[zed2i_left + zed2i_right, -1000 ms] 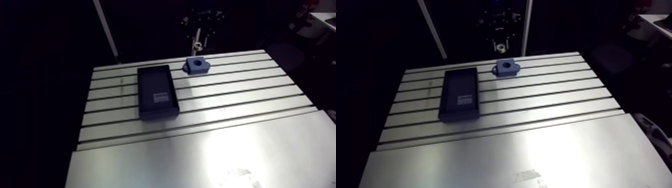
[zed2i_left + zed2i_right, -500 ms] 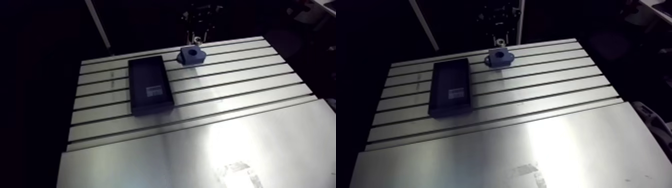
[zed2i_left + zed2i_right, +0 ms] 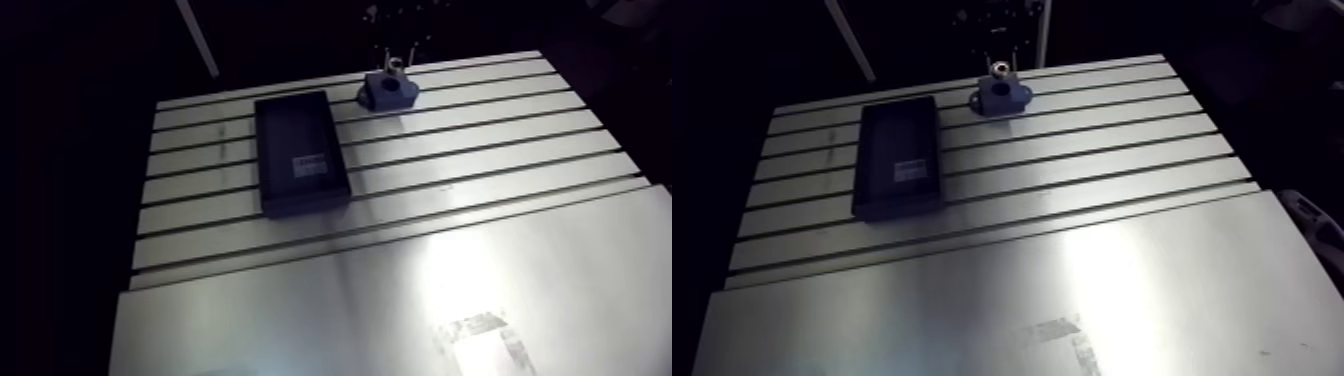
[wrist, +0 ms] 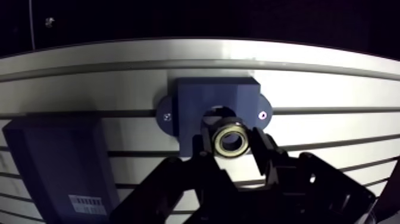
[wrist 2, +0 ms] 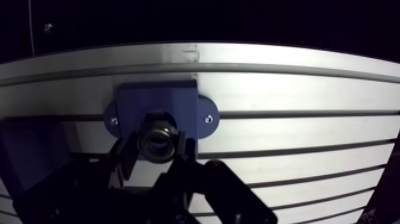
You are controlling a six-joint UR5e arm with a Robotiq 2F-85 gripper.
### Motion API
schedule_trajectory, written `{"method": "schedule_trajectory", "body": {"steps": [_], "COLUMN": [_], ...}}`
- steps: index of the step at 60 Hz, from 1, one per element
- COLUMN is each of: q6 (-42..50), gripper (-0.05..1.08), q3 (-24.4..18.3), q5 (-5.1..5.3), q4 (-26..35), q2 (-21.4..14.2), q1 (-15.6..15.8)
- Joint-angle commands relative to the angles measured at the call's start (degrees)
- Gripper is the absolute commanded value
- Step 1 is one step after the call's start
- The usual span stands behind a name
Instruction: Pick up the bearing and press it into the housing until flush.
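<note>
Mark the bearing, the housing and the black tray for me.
bearing (image 4: 230,128): wrist view, on its metal ring.
housing (image 4: 196,98): wrist view, blue face beside the bore.
black tray (image 3: 293,125): arm view, bare inner floor.

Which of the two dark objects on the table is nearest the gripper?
The blue housing with the round bore, just beyond the gripper and its bearing; the flat black tray lies off to one side.

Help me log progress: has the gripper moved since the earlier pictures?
Yes. The gripper, shut on the bearing, has come down closer to the housing.
</note>
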Motion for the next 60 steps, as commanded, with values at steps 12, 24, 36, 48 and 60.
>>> {"method": "schedule_trajectory", "body": {"steps": [12,24,36,48,60], "q6": [0.1,0.2,0.3,0.4,0.4], "gripper": [0.66,0.66,0.66,0.66,0.66], "q3": [-0.7,-0.7,-0.6,-0.6,-0.5], "q5": [0.14,0.15,0.04,-0.12,-0.21], "q4": [-0.1,0.0,0.0,0.0,-0.1], "q2": [1.0,1.0,1.7,1.7,1.9], "q1": [0.4,0.5,0.5,0.6,0.6]}}
